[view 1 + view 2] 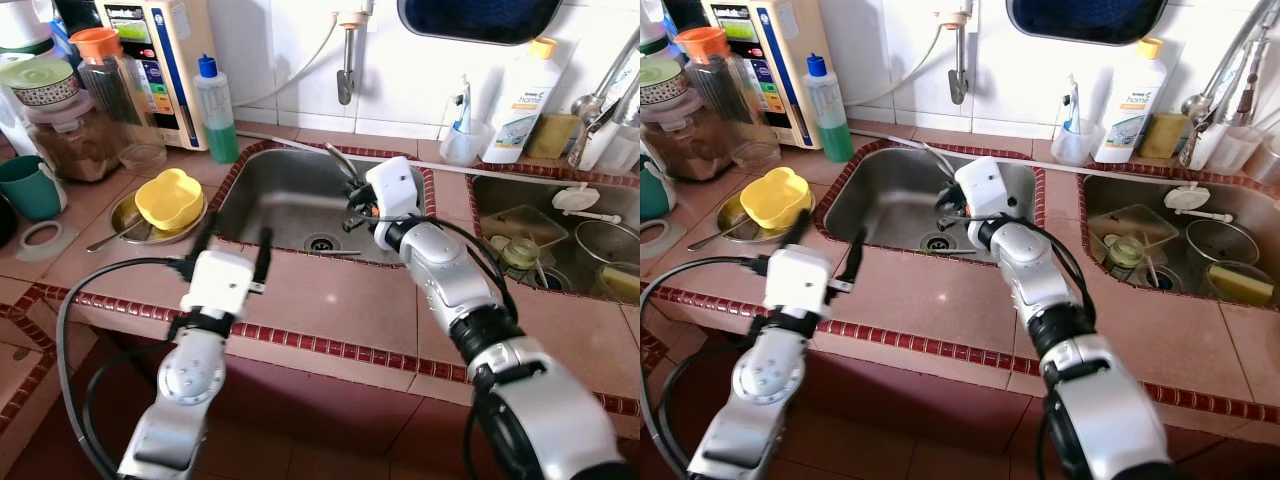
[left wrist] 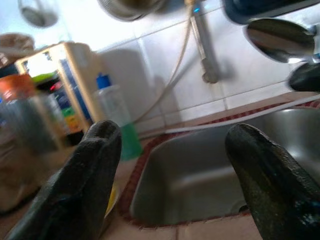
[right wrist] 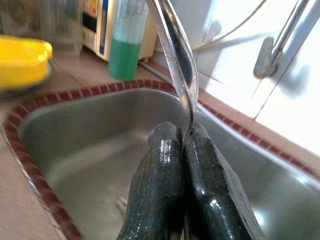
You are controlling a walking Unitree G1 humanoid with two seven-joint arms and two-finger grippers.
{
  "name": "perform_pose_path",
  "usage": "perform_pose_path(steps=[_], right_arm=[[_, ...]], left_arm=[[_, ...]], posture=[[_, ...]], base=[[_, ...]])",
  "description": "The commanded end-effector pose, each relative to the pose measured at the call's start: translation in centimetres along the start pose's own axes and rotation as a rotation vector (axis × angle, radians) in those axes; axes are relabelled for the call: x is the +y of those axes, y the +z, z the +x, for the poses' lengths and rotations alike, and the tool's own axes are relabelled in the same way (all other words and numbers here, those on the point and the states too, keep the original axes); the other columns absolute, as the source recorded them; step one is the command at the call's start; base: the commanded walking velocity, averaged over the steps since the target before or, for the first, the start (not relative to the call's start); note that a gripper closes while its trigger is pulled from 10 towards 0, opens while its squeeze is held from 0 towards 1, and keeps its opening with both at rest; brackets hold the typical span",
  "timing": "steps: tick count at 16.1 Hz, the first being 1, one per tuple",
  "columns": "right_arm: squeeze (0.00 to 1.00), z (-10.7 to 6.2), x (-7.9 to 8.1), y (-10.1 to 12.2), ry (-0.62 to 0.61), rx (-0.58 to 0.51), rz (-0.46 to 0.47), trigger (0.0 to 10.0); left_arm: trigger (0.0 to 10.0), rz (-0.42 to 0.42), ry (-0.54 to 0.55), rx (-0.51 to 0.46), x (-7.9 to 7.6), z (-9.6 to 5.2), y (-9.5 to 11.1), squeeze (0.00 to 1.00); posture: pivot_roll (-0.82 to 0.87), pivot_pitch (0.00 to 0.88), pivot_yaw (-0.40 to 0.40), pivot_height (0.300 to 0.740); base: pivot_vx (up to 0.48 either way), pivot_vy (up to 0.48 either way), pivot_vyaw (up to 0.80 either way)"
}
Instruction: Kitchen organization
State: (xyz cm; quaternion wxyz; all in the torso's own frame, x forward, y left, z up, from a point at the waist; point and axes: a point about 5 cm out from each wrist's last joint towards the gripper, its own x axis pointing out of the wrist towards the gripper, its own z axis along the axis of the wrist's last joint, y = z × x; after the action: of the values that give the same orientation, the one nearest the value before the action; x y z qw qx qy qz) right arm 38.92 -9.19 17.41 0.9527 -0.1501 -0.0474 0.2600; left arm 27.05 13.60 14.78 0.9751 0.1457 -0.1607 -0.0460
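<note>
Spoon (image 3: 176, 60) handle is pinched tight between the 2 black fingers (image 3: 160, 195) of the right gripper (image 1: 357, 208), and its metal shaft rises up and away from them, above the left sink (image 1: 275, 205). The right arm reaches forward over the tiled counter (image 1: 330, 300) so that the gripper hangs over the right part of that basin, close to its rim. At the bottom of the basin lies a round drain (image 1: 322, 243).

The left gripper (image 1: 232, 245) hovers over the counter in front of the same sink, its 2 fingers (image 2: 82, 185) spread wide apart with nothing between them, pointing toward the basin and the wall behind it.

Left of the sink, a yellow bowl (image 1: 168, 197) sits in a shallow metal dish (image 1: 125, 222). Behind it, at the wall, stand a clear bottle of green liquid with a blue cap (image 1: 216, 110), a white water appliance (image 1: 160, 60), and a glass jar with an orange lid (image 1: 105, 75). A teal mug (image 1: 30, 187) stands at the far left of the counter.

On the ledge behind the 2 sinks stand a white detergent bottle with an orange cap (image 1: 522, 95) and a small clear cup holding a toothbrush (image 1: 462, 135). The right sink (image 1: 560, 245) holds several dishes, among them a glass jar (image 1: 520, 255) and a metal pot (image 1: 605, 240).
</note>
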Motion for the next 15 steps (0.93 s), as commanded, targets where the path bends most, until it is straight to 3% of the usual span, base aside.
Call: perform_pose_path(steps=[1,4,5,7,11,13,14,15], right_arm=[[0.00,0.1,-0.3,0.2,0.001,-0.008,-0.098,0.0],[0.00,-0.1,-0.2,-0.7,0.031,0.040,-0.324,0.0],[0.00,-0.2,-0.1,-1.1,0.047,0.058,-0.357,0.0],[0.00,-0.4,0.6,-2.3,0.092,0.110,-0.409,0.0],[0.00,-0.7,2.0,-3.9,0.140,0.189,-0.406,0.0],[0.00,-0.7,2.3,-4.4,0.142,0.223,-0.370,9.3],[1.00,-0.8,2.1,-4.7,0.119,0.261,-0.349,10.0],[1.00,-0.8,1.8,-4.6,0.094,0.264,-0.322,10.0]], left_arm=[[10.0,-0.026,-0.002,0.027,0.3,-0.2,0.0,1.00],[10.0,-0.133,-0.047,0.118,-0.1,-0.5,-0.6,1.00],[10.0,-0.143,-0.059,0.130,-0.2,-0.6,-0.7,1.00],[10.0,-0.133,-0.082,0.145,-0.4,-0.5,-0.7,1.00],[10.0,-0.135,-0.094,0.167,-0.4,-0.7,-0.7,1.00],[10.0,-0.136,-0.099,0.172,-0.5,-0.8,-0.6,1.00],[10.0,-0.136,-0.103,0.176,-0.6,-0.8,-0.6,1.00],[10.0,-0.137,-0.107,0.179,-0.7,-0.8,-0.6,1.00]], posture=[[0.14,0.027,0.013,0.740],[0.15,0.024,0.027,0.740],[0.16,0.021,0.030,0.740],[0.16,0.018,0.034,0.740],[0.18,0.009,0.036,0.740],[0.19,0.009,0.033,0.740],[0.18,0.011,0.032,0.740],[0.18,0.011,0.031,0.740]], base=[[0.000,0.000,0.00],[0.000,0.000,0.00],[0.000,0.000,0.00],[0.000,0.000,0.00],[0.000,0.000,0.00],[0.000,0.000,0.00],[0.000,0.000,0.00],[0.000,0.000,0.00]])
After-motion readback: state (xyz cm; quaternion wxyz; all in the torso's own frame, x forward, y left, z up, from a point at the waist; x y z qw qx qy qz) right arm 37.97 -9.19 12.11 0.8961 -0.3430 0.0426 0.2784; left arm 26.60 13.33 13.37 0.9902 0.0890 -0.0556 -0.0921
